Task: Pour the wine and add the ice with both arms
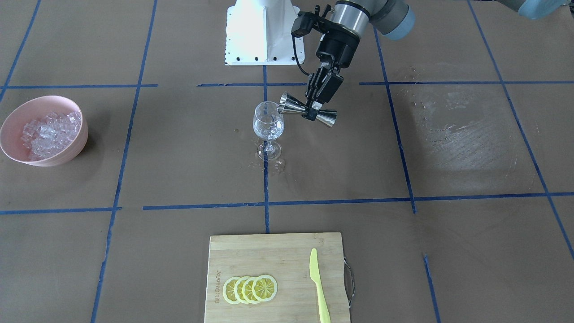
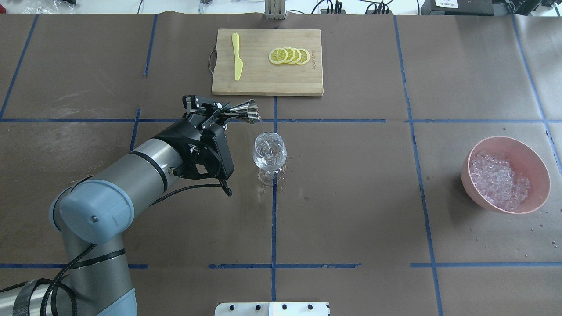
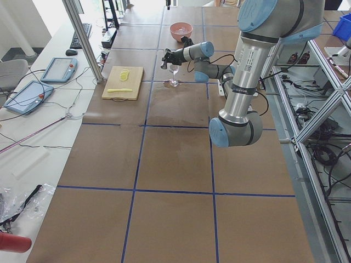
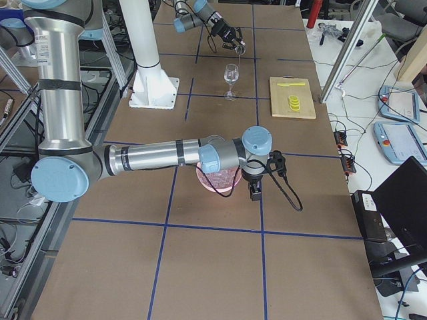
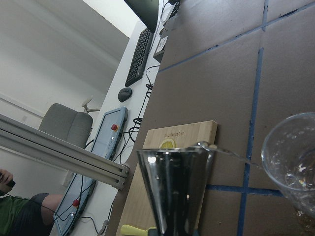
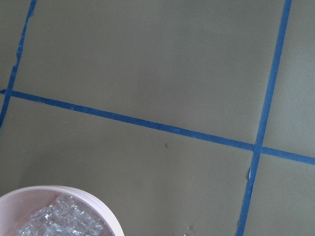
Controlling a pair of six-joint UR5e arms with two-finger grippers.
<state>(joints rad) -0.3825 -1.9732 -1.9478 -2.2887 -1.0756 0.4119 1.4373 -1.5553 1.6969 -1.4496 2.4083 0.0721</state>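
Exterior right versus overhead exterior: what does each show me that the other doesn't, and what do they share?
Only exterior right: the right arm stretched over the pink bowl, hiding most of it. Whether the right gripper is open or shut cannot be told.
Only overhead: the thin stream of wine falling from the jigger, and the ice unobstructed.
Both: the left gripper holding the tipped jigger above the wine glass, and the cutting board with lemon slices and knife.

A robotics lab: taped-grid table (image 3: 175, 164), teach pendants (image 3: 57, 68), aluminium framing (image 3: 83, 38).
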